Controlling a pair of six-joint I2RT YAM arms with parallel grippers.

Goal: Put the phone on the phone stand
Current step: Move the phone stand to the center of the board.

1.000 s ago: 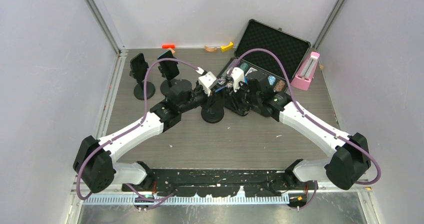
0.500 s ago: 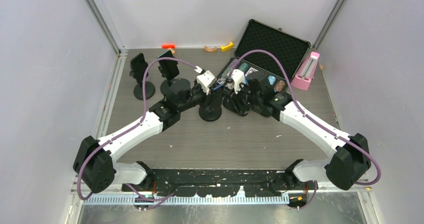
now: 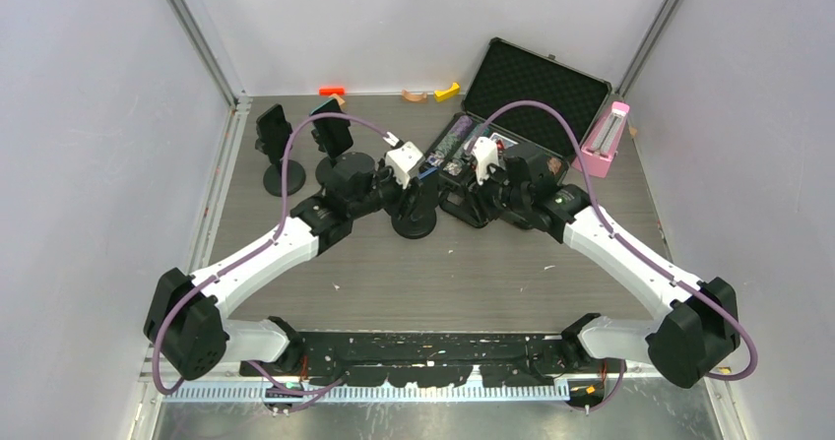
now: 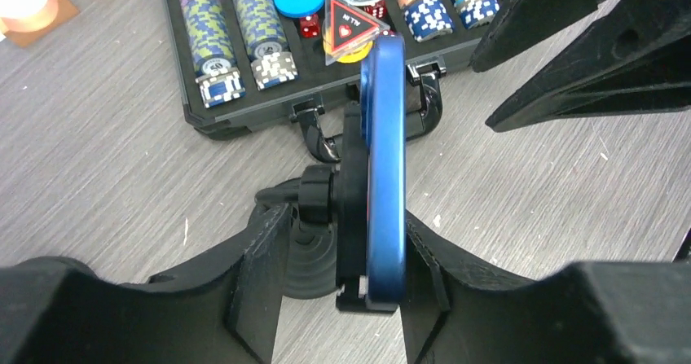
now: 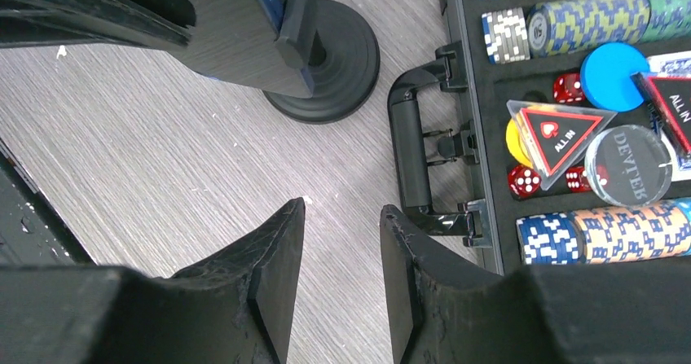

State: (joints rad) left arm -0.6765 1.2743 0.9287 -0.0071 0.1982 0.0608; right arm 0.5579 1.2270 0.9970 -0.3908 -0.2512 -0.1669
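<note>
A blue phone point(image 4: 385, 160) stands on edge in the cradle of a black phone stand point(image 4: 352, 148), whose round base point(image 3: 415, 225) rests on the table. My left gripper point(image 4: 346, 217) is open and straddles phone and cradle: the left finger point(image 4: 265, 274) stands apart from the cradle, the right finger point(image 4: 424, 274) lies close beside the phone's edge. In the top view the left gripper point(image 3: 418, 179) hangs over the stand. My right gripper point(image 5: 342, 209) is open with nothing between its fingers, over bare table between the stand's base point(image 5: 342, 63) and the case handle point(image 5: 411, 160).
An open poker chip case point(image 3: 537, 95) lies just right of the stand, its chips and dice under the right arm. Two more stands holding phones point(image 3: 274, 130) point(image 3: 333, 130) are at back left. A pink object point(image 3: 604, 140) leans at the right wall, small blocks point(image 3: 446, 92) at the back.
The left jaws have spread apart from the phone and cradle. The right gripper has drawn back to the right, away from the stand, opening a little more.
</note>
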